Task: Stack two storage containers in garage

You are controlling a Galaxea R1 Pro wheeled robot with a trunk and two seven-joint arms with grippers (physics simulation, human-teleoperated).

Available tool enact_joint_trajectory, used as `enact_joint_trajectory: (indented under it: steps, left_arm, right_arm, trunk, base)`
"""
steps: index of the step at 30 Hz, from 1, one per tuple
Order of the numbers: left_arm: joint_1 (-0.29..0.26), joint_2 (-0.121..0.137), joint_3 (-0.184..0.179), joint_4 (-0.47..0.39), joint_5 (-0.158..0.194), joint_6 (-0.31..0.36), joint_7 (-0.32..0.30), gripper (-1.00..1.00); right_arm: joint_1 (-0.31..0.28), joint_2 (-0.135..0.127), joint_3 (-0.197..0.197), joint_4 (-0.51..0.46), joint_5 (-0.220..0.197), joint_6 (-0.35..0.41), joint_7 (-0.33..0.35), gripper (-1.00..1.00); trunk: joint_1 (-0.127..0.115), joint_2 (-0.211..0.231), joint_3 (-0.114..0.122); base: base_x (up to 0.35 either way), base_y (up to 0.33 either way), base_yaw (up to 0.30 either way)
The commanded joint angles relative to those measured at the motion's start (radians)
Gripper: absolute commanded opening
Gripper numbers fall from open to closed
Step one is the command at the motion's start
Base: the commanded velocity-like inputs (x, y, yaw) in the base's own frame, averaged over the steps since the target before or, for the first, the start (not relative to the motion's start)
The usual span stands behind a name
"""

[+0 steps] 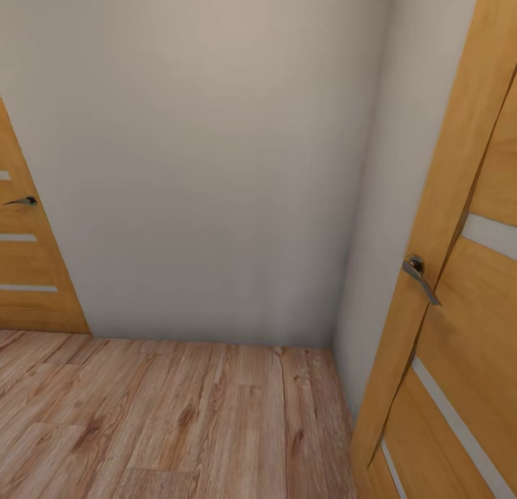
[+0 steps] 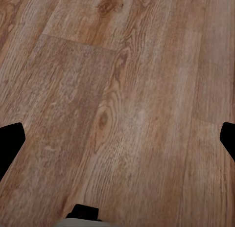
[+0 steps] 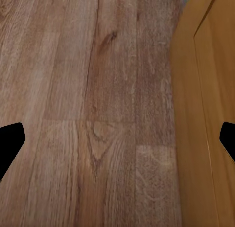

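Head view: a plain pale wall (image 1: 208, 154) fills the centre, meeting a light wood plank floor (image 1: 165, 420) along the lower third. A honey-coloured wooden door (image 1: 32, 269) with pale horizontal insets and a dark lever handle (image 1: 21, 201) is cut off at the left edge; a second, similar door (image 1: 459, 283) with a metal lever handle (image 1: 420, 276) is cut off at the right edge. Left wrist view: left gripper (image 2: 117, 139) has its dark fingertips (image 2: 10, 144) far apart at opposite frame edges, jaws spread wide, empty, only grained planks between them. Right wrist view: right gripper (image 3: 117, 139) likewise spread wide and empty, over planks, the smooth door panel at frame right.
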Motion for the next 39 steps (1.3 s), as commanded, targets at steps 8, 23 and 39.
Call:
enact_joint_trajectory:
  steps: [8, 23, 39]
  left_arm:
    - [-0.002, 0.0, 0.004, 0.003, 0.001, -0.006, 0.0, 1.0]
    - [-0.002, 0.0, 0.004, 0.003, 0.001, -0.006, 0.0, 1.0]
    - [-0.002, 0.0, 0.004, 0.004, 0.0, -0.006, 0.001, 1.0]
  right_arm:
    - [0.0, 0.0, 0.001, -0.002, 0.0, -0.001, -0.003, 1.0]
    - [0.0, 0.0, 0.001, -0.002, 0.0, -0.001, -0.003, 1.0]
    - [0.0, 0.0, 0.001, -0.002, 0.0, -0.001, -0.003, 1.0]
  trunk:
    - [0.0, 0.0, -0.001]
    - [0.0, 0.0, -0.001]
    - [0.0, 0.0, -0.001]
  base:
    - [0.037, 0.0, 0.0]
    - [0.104, 0.0, 0.0]
    - [0.092, 0.0, 0.0]
